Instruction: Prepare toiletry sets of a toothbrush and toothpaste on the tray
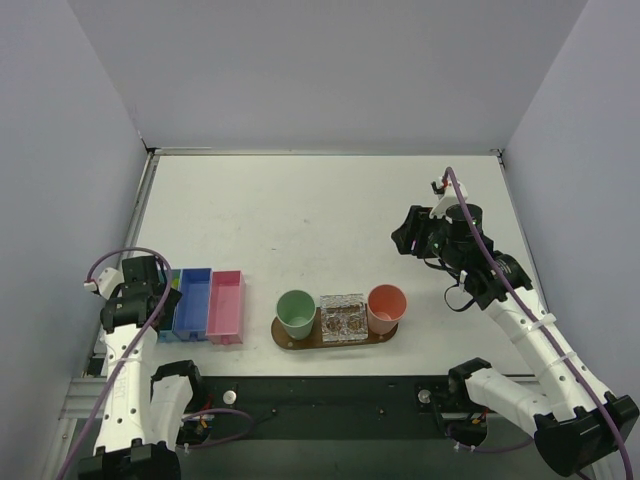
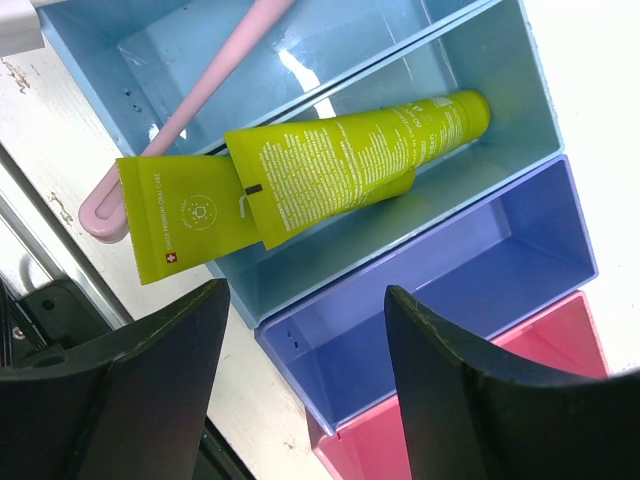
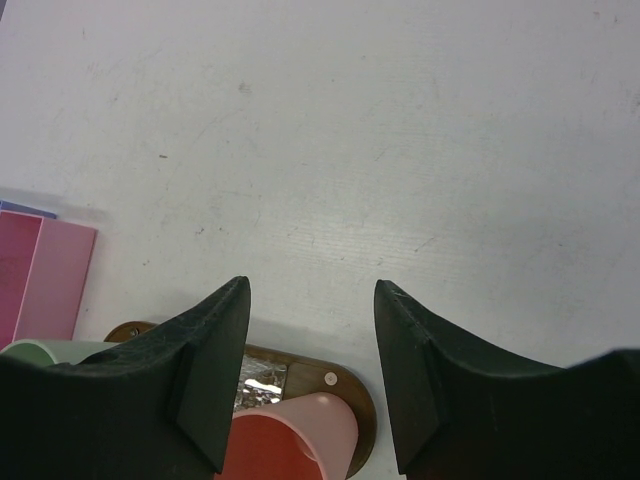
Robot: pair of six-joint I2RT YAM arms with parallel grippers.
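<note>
Slim pink toothbrush (image 2: 205, 92) lies in the far pale-blue bin (image 2: 120, 40), its head cut off by the frame and its handle partly under a yellow-green toothpaste tube (image 2: 350, 150). The tube's flat end seems to read "Swiss Premium Oral Care"; the rest is unreadable. My left gripper (image 2: 305, 300) hovers spread over the bins; my right gripper (image 3: 312, 295) is spread and empty, its fingers (image 3: 200, 370) hiding part of the brown oval wooden tray (image 3: 355, 400).

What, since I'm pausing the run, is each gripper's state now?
Left gripper: open, holding nothing.
Right gripper: open, holding nothing.
</note>
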